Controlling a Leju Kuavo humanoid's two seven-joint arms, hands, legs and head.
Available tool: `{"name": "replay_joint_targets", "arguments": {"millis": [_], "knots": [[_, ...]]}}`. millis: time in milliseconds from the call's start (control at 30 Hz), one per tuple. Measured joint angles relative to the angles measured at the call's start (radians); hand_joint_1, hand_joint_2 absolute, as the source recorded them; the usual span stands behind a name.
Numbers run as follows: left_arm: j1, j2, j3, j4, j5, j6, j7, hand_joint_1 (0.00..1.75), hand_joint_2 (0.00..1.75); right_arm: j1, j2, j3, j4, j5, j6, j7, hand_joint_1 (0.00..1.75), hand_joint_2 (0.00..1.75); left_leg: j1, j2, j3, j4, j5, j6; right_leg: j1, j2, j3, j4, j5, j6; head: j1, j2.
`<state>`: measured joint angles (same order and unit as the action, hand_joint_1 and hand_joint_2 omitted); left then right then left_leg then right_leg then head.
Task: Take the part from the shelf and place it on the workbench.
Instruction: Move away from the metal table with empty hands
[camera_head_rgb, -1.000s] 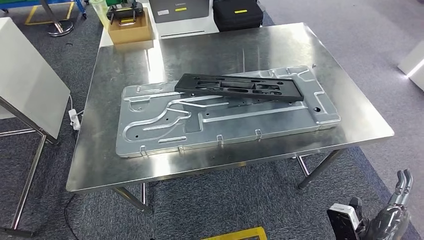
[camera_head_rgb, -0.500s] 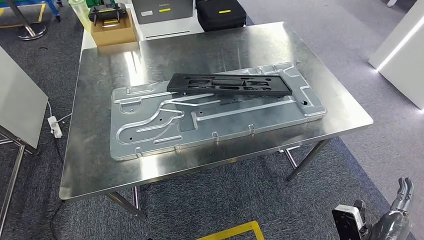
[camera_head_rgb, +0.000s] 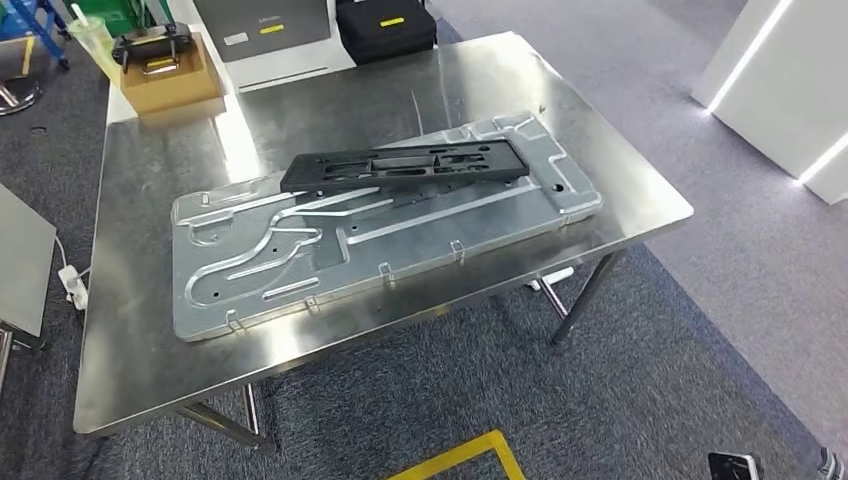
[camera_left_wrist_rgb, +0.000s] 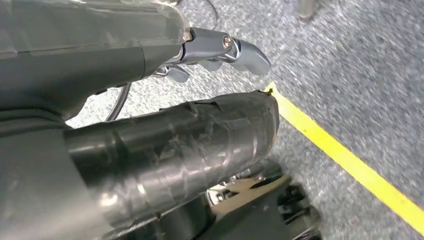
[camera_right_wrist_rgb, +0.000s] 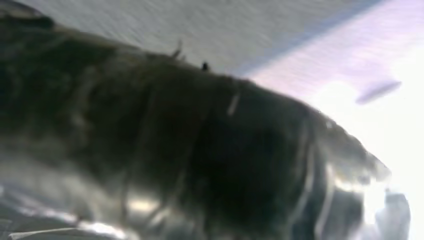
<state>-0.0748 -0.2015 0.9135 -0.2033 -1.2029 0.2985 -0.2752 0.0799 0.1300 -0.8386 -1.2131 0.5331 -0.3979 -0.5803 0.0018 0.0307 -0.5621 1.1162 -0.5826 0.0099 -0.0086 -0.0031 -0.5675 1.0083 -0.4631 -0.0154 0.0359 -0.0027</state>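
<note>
Inspector note, remote op, L to R.

Table (camera_head_rgb: 150, 370), far-left corner: cardboard box (camera_head_rgb: 172, 80) w/ a dark clamp-like item on top, pale cup (camera_head_rgb: 88, 38) just beside it. Not task items; no contact risk as I read it.

Left robot hand (camera_left_wrist_rgb: 150, 145): left wrist view has it hanging over grey carpet near a yellow floor line (camera_left_wrist_rgb: 350, 162). Nothing in it that I can see; fingers lie roughly straight, so I log it as released.

Table centre: large silver stamped plate (camera_head_rgb: 300, 260) lies flat, running from near-left towards the far-right corner. Black slotted part (camera_head_rgb: 400, 168) rests on top of it along the far side, slightly skewed. Judgement: that is the task's part, already set on the table, so placement looks done or near done.

Right robot hand (camera_right_wrist_rgb: 200, 150): right wrist view is blurred, dark cover only. Hand is open, released.

Risks, my judgement:
- Black part sits on smooth ribbed metal, not bedded in; a knock to the table could slide it off the plate.
- Plate's near edge lies close to the table's near edge; a robot body or arm swing while turning could catch it.
- Right view blur suggests motion; no clear wrist view for that side before the next cmd.
</note>
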Motion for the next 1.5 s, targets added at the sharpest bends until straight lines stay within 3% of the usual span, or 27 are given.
{"name": "replay_joint_targets", "arguments": {"millis": [67,100,133,233,300,367,433,467,533,600,633,700,767,800,833,900,967,1033,1100,1133,1167,1200,1267,1333,1400,1433,1500], "knots": [[0.002,0.0,0.006,0.0,0.0,-0.001,0.0,0.0,0.0,-0.036,-0.009,-0.076,0.144,-0.004,0.02,-0.012,0.0,0.0,0.0,-0.017,-0.06,0.13,-0.056,-0.002,0.002,0.015,-0.003,0.001,0.001,-0.005,0.0,0.0],[0.003,0.0,0.008,0.0,-0.001,-0.001,0.0,0.0,0.0,-0.051,-0.016,-0.115,0.22,-0.01,0.027,-0.015,0.0,0.0,0.0,-0.02,-0.075,0.162,-0.059,-0.002,0.003,0.023,-0.004,0.003,0.001,-0.005,0.0,0.0],[0.004,0.0,0.01,0.0,-0.002,-0.001,0.0,0.0,0.0,-0.063,-0.023,-0.151,0.29,-0.016,0.031,-0.017,0.0,0.0,0.0,-0.021,-0.074,0.157,-0.042,-0.002,0.004,0.032,-0.005,0.006,0.001,-0.005,0.0,0.0],[0.004,0.0,0.013,0.0,-0.004,-0.001,0.0,0.0,0.0,-0.083,-0.032,-0.225,0.436,-0.021,0.033,-0.013,0.0,0.0,0.001,-0.052,0.004,-0.021,0.056,0.006,0.004,0.059,-0.008,0.017,-0.003,-0.001,0.0,0.0],[0.002,0.0,0.015,0.0,-0.006,-0.002,0.0,0.0,0.0,-0.101,-0.037,-0.256,0.511,-0.017,0.029,0.023,0.0,0.0,0.002,-0.076,0.034,-0.094,0.075,0.012,0.003,0.078,-0.015,0.023,-0.002,0.007,0.0,0.0],[-0.001,0.0,0.015,0.0,-0.008,-0.002,0.0,0.0,0.0,-0.114,-0.045,-0.283,0.588,-0.008,0.016,0.082,0.0,0.0,0.002,-0.071,0.038,-0.104,0.076,0.019,0.002,0.093,-0.021,0.022,0.003,0.02,0.0,0.0],[-0.002,-0.001,0.016,0.0,-0.01,-0.002,0.002,0.0,0.0,-0.117,-0.047,-0.304,0.662,0.006,-0.009,0.139,0.0,0.0,0.004,-0.055,0.043,-0.114,0.085,0.033,0.0,0.073,-0.028,0.036,-0.008,0.031,0.001,0.0],[-0.002,-0.002,0.016,0.0,-0.011,-0.002,0.003,0.0,0.0,-0.12,-0.047,-0.31,0.699,0.016,-0.026,0.172,0.0,0.0,0.005,-0.046,0.044,-0.12,0.09,0.04,0.0,0.054,-0.042,0.067,-0.03,0.034,0.002,0.0],[0.0,-0.002,0.016,0.0,-0.014,-0.002,0.005,0.0,0.0,-0.127,-0.044,-0.314,0.759,0.036,-0.051,0.23,0.0,0.0,0.003,-0.024,0.042,-0.122,0.092,0.045,-0.003,0.021,-0.097,0.183,-0.095,0.041,0.004,0.0],[0.002,-0.002,0.017,0.0,-0.014,-0.002,0.006,0.0,0.0,-0.131,-0.04,-0.316,0.803,0.048,-0.062,0.262,0.0,0.0,0.0,0.001,0.041,-0.122,0.091,0.046,-0.009,0.014,-0.145,0.285,-0.13,0.047,0.003,0.0],[0.002,-0.002,0.017,0.0,-0.014,-0.002,0.007,0.0,0.0,-0.131,-0.039,-0.318,0.819,0.051,-0.063,0.271,0.0,0.0,0.0,0.013,0.041,-0.121,0.089,0.045,-0.011,0.012,-0.145,0.289,-0.121,0.05,0.003,0.0],[0.001,-0.002,0.017,0.0,-0.014,-0.002,0.007,0.0,0.0,-0.131,-0.037,-0.322,0.847,0.064,-0.062,0.301,0.0,0.0,0.0,0.033,0.046,-0.12,0.085,0.04,-0.015,-0.005,-0.088,0.188,-0.061,0.052,0.003,0.0],[0.0,-0.002,0.018,0.0,-0.015,-0.002,0.007,0.0,0.0,-0.134,-0.034,-0.324,0.868,0.091,-0.062,0.349,0.0,0.0,-0.004,0.05,0.052,-0.118,0.077,0.029,-0.01,-0.042,-0.023,0.064,-0.02,0.044,0.003,0.0],[-0.001,-0.002,0.018,0.0,-0.015,-0.002,0.007,0.0,0.0,-0.135,-0.03,-0.324,0.878,0.107,-0.062,0.373,0.0,0.0,-0.005,0.057,0.054,-0.117,0.073,0.022,-0.006,-0.052,-0.008,0.033,-0.014,0.038,0.003,0.0],[-0.002,-0.002,0.018,0.0,-0.015,-0.002,0.006,0.0,0.0,-0.135,-0.027,-0.324,0.887,0.122,-0.063,0.394,0.0,0.0,-0.007,0.064,0.056,-0.117,0.071,0.016,-0.001,-0.053,-0.006,0.024,-0.017,0.03,0.002,0.0],[-0.004,-0.002,0.019,0.0,-0.015,-0.002,0.004,0.0,0.0,-0.133,-0.02,-0.324,0.901,0.143,-0.066,0.42,0.0,0.0,-0.004,0.073,0.06,-0.116,0.066,0.005,0.0,-0.033,-0.008,0.021,-0.013,0.017,0.002,0.0],[-0.005,-0.002,0.019,0.0,-0.015,-0.002,0.003,0.0,0.0,-0.132,-0.013,-0.324,0.91,0.151,-0.07,0.43,0.0,0.0,0.0,0.041,0.047,-0.079,0.037,-0.005,-0.003,-0.016,-0.006,0.014,-0.008,0.004,0.002,0.0],[-0.003,-0.002,0.02,0.0,-0.015,-0.002,0.002,0.0,0.0,-0.135,-0.008,-0.324,0.917,0.154,-0.072,0.434,0.0,0.0,0.003,-0.006,-0.005,0.034,-0.027,-0.009,-0.003,0.004,-0.007,0.012,-0.006,-0.006,0.001,0.0],[0.001,-0.003,0.022,0.0,-0.015,-0.002,0.002,0.0,0.0,-0.137,-0.005,-0.323,0.922,0.165,-0.072,0.444,0.0,0.0,0.003,-0.02,-0.065,0.157,-0.073,-0.01,0.0,0.027,-0.009,0.014,-0.005,-0.011,0.001,0.0],[0.002,-0.003,0.023,0.0,-0.015,-0.002,0.002,0.0,0.0,-0.136,-0.004,-0.322,0.925,0.176,-0.07,0.454,0.0,0.0,0.003,-0.021,-0.078,0.179,-0.068,-0.009,0.002,0.04,-0.009,0.016,-0.005,-0.011,0.001,0.0],[0.003,-0.002,0.024,0.0,-0.015,-0.002,0.001,0.0,0.0,-0.136,-0.002,-0.318,0.929,0.188,-0.067,0.466,0.0,0.0,0.003,-0.023,-0.073,0.161,-0.044,-0.008,0.002,0.054,-0.009,0.018,-0.005,-0.011,0.001,0.0],[0.002,-0.002,0.026,0.0,-0.015,-0.003,-0.001,0.0,0.0,-0.135,0.001,-0.312,0.932,0.203,-0.063,0.479,0.0,0.0,0.004,-0.03,-0.052,0.108,-0.004,-0.005,0.003,0.067,-0.008,0.02,-0.006,-0.011,0.001,0.0],[0.002,-0.001,0.028,0.0,-0.014,-0.007,-0.006,0.0,0.0,-0.135,0.008,-0.297,0.939,0.23,-0.055,0.5,0.0,0.0,0.007,-0.071,0.003,-0.027,0.06,0.0,0.004,0.091,-0.011,0.026,-0.008,-0.007,0.002,0.0],[0.0,-0.001,0.031,0.0,-0.014,-0.013,-0.011,0.0,0.0,-0.134,0.016,-0.278,0.945,0.261,-0.044,0.52,0.0,0.0,0.007,-0.101,0.028,-0.091,0.074,0.005,0.003,0.111,-0.017,0.031,-0.007,0.004,0.002,0.0],[-0.002,0.0,0.033,0.0,-0.015,-0.019,-0.015,0.0,0.0,-0.13,0.024,-0.256,0.952,0.298,-0.029,0.539,0.0,0.0,0.006,-0.086,0.033,-0.099,0.077,0.014,0.001,0.125,-0.022,0.029,-0.003,0.016,0.002,0.0],[-0.002,0.0,0.033,0.0,-0.016,-0.021,-0.019,0.0,0.0,-0.127,0.028,-0.245,0.956,0.316,-0.021,0.547,0.0,0.0,0.006,-0.074,0.036,-0.105,0.081,0.021,0.001,0.114,-0.025,0.034,-0.007,0.021,0.002,0.0],[-0.001,0.0,0.033,0.0,-0.017,-0.029,-0.03,0.0,0.0,-0.126,0.036,-0.222,0.962,0.348,0.0,0.559,0.0,0.0,0.008,-0.048,0.041,-0.117,0.09,0.035,0.002,0.062,-0.051,0.092,-0.047,0.028,0.004,0.0]]}}
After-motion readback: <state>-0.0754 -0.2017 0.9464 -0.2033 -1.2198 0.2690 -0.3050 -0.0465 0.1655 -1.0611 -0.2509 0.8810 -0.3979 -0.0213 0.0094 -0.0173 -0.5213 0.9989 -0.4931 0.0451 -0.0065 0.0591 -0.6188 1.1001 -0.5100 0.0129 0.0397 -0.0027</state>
